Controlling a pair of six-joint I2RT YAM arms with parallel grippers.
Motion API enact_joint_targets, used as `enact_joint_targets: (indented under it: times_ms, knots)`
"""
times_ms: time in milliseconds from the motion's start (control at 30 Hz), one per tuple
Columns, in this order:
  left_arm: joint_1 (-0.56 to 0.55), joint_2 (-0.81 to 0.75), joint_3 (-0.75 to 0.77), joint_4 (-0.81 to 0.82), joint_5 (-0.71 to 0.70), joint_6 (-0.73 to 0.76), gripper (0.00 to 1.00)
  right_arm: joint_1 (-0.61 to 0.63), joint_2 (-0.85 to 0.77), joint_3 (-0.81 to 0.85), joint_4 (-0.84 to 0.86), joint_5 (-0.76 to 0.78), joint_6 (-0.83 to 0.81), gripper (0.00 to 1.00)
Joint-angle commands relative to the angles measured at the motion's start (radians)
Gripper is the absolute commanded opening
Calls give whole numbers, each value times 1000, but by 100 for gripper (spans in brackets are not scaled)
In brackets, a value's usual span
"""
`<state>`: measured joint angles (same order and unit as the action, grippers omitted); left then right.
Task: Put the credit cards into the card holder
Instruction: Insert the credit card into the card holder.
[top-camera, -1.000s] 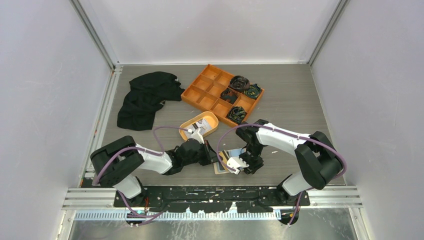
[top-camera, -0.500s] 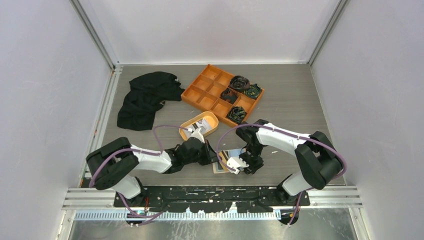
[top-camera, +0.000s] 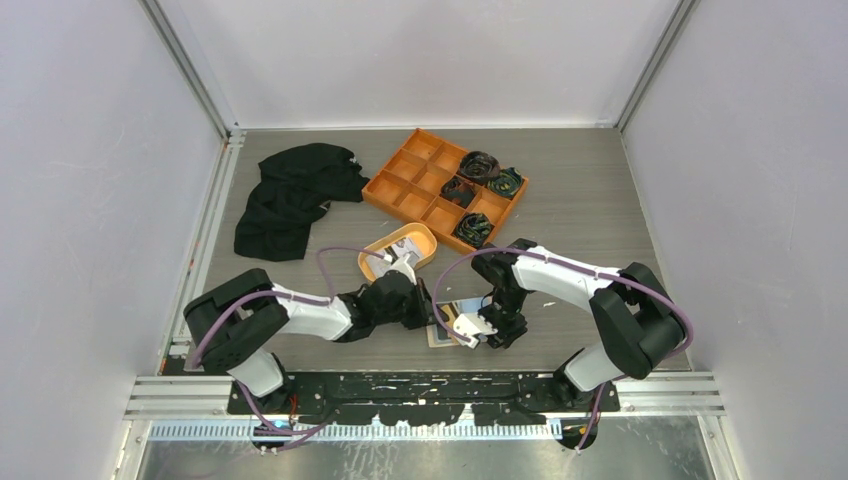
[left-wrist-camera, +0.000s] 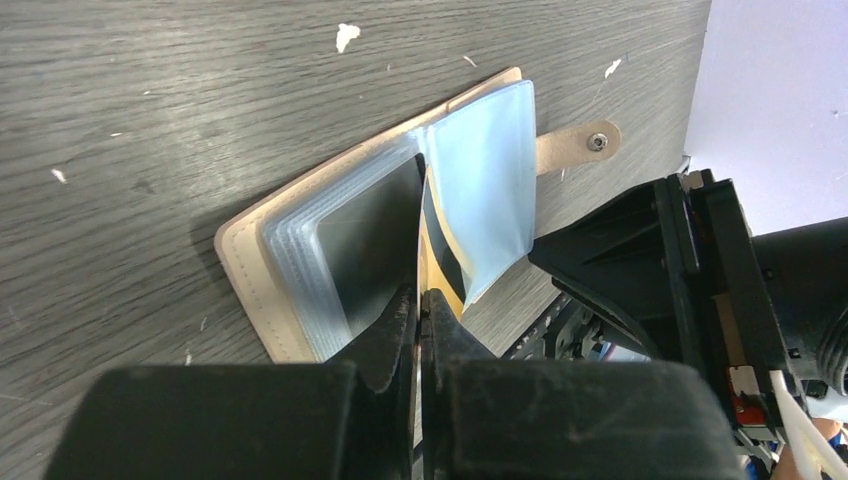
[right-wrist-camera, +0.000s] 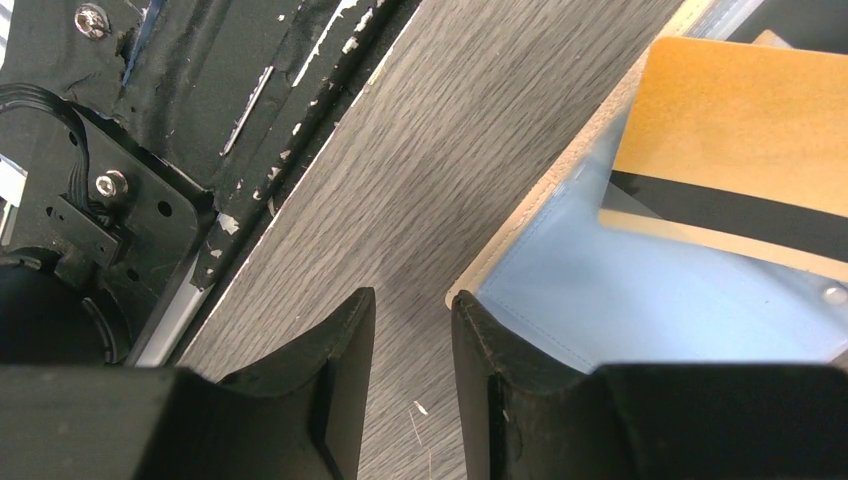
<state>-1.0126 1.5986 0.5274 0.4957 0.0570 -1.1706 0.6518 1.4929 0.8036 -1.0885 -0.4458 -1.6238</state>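
The card holder (top-camera: 443, 333) lies open on the table (top-camera: 580, 210), between the two grippers. The left gripper (left-wrist-camera: 421, 312) is pinched together on a gold card (left-wrist-camera: 442, 262) with a black stripe. The card's far end sits among the holder's clear sleeves, and one pale blue sleeve (left-wrist-camera: 490, 175) stands lifted beside it. The right gripper (right-wrist-camera: 410, 335) is at the holder's opposite side. Its jaws stand a little apart with bare table between them, and one finger (right-wrist-camera: 495, 360) lies over the corner of a sleeve; it grips nothing.

Only the left wrist view shows the snap tab (left-wrist-camera: 582, 146) sticking out past the holder's far edge, the fanned stack of sleeves, and a dark card (left-wrist-camera: 372, 240) behind a frosted sleeve. The right wrist view shows more squarely the gold card's flat face with its stripe, and also the holder's beige border running along the table.

Only the overhead view takes in the rest. An oval orange dish (top-camera: 370, 262) sits just beyond the holder with white cards (top-camera: 405, 245) in it; their dark print is too small to read. A divided orange tray (top-camera: 400, 190) lies farther beyond the holder, with dark coiled items (top-camera: 480, 163) in some compartments. A black cloth (top-camera: 290, 195) lies well to the holder's far left.
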Motion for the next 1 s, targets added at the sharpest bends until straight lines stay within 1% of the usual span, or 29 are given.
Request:
enact_joint_targets:
  times_ms: [0,167,433,633,967]
  knots:
    - [-3,-3,53,-87,14,22,0,5,-2,14,10,12,11,40]
    - [-3,-7,73,-147,23,26,0,4,2,10,36,31,35,40]
    - [-3,42,115,-198,65,16,0,5,-4,5,50,36,48,40]
    - [0,62,147,-256,62,0,0,5,-5,2,57,41,52,40]
    - [24,119,186,-273,115,4,0,12,-8,4,72,47,73,40]
